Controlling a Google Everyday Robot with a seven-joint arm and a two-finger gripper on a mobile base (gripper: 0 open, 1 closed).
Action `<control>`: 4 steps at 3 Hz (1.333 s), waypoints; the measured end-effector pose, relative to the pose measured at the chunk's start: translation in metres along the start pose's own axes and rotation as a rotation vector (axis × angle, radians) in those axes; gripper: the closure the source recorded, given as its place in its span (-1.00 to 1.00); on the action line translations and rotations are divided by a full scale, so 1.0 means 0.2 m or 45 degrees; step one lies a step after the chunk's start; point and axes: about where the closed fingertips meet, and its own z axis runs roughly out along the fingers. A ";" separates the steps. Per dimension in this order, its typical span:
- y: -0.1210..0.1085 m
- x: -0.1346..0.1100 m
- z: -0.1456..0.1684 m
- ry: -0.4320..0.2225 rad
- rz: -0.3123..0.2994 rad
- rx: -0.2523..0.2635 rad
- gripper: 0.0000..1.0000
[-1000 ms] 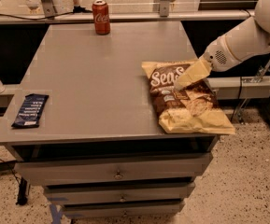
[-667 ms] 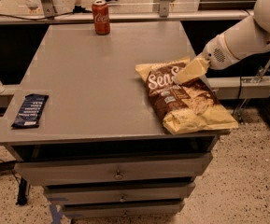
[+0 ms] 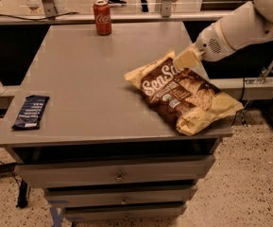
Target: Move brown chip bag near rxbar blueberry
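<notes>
Crinkly brown chip bag is lying at the desk's right side, pincer clamping its top corner, prob to drag it. The rxbar blueberry is sitting far left.

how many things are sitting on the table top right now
3: red soda can at the far edge, rxbar blueberry front left, brown chip bag front right, with the gripper at its top edge.

Robotics lab: robot hand over gray drawer cabinet's right side, speckled floor.
</notes>
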 end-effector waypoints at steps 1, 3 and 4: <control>0.17 -0.17 0.07 -0.012 -0.091 -0.078 1.00; 0.54 -0.51 0.30 -0.022 -0.253 -0.247 1.00; 0.74 -0.68 0.41 -0.016 -0.338 -0.289 1.00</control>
